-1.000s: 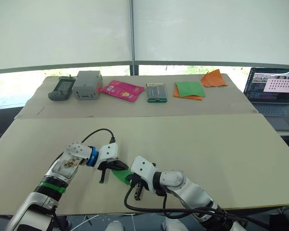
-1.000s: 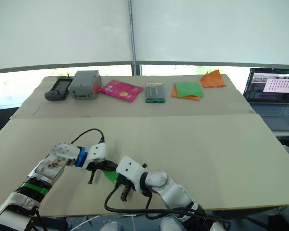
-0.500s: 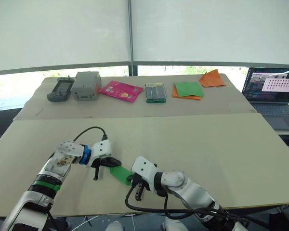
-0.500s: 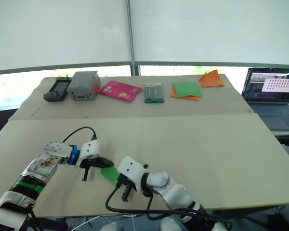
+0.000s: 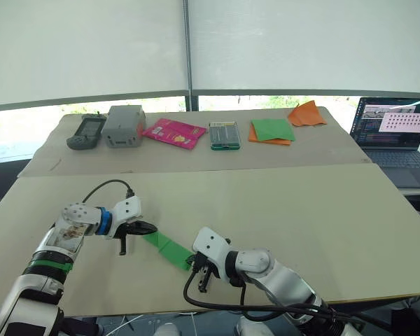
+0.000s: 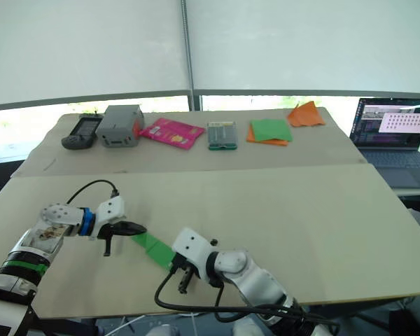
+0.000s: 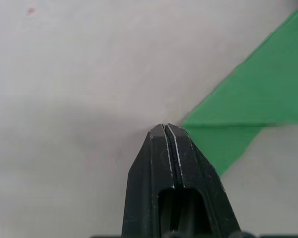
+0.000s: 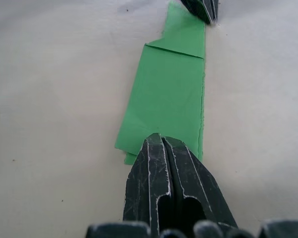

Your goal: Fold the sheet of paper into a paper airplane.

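Paper airplane lies flat between both closed end effectors.

left claw closed, right claw closed, both low

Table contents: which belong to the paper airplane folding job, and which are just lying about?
In use:
- paper airplane
- left end effector
- right end effector

Lying about:
- green-and-orange stack
- orange pointed piece
- pink packet
- grey box
- handheld device
- laptop
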Robot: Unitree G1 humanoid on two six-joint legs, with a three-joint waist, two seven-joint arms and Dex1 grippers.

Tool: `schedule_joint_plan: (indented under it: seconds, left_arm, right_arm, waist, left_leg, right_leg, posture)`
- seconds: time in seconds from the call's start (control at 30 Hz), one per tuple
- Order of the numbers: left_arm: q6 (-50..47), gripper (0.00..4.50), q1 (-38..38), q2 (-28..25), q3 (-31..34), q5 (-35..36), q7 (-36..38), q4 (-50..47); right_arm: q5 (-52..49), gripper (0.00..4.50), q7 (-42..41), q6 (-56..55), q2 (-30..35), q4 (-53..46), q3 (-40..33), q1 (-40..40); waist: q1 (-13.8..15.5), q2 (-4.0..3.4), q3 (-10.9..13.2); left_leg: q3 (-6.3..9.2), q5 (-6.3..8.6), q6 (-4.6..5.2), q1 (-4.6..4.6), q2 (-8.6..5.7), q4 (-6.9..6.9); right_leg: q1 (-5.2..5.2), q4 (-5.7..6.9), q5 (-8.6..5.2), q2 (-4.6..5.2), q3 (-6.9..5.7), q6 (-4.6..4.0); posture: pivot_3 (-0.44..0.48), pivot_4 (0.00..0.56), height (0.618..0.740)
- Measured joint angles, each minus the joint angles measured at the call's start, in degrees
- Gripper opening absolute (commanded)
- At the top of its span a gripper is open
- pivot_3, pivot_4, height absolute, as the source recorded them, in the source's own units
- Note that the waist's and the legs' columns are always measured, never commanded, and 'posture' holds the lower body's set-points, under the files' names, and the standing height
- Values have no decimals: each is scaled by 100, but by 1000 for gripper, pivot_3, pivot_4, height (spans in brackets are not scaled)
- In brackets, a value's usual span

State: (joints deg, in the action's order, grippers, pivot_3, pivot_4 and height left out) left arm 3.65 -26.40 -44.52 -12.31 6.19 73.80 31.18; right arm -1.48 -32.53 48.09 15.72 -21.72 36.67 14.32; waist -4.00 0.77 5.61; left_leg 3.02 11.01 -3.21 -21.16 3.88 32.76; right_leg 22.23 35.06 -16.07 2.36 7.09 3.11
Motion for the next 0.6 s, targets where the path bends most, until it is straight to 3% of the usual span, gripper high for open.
schedule_joint_plan:
  seconds: [0.37, 0.6]
  left_arm:
    - [-31, 0, -4, 13, 138, 28, -5, 9]
    - [-974, 0, 4, 78, 424, 390, 141, -204]
  right_arm:
    - [-1, 47, 7, 7, 0, 1, 13, 48]
    - [-34, 47, -8, 9, 31, -31, 17, 58]
  waist:
    - [-1, -1, -1]
    - [0, 41, 35]
  left_leg:
    - [0, 4, -7, 0, 1, 0]
    - [3, 5, -8, -3, 1, -3]
  right_leg:
    - [1, 0, 0, 0, 0, 0]
    - [6, 1, 0, 0, -2, 0]
  posture:
    - [0, 150, 740]
    - [0, 150, 740]
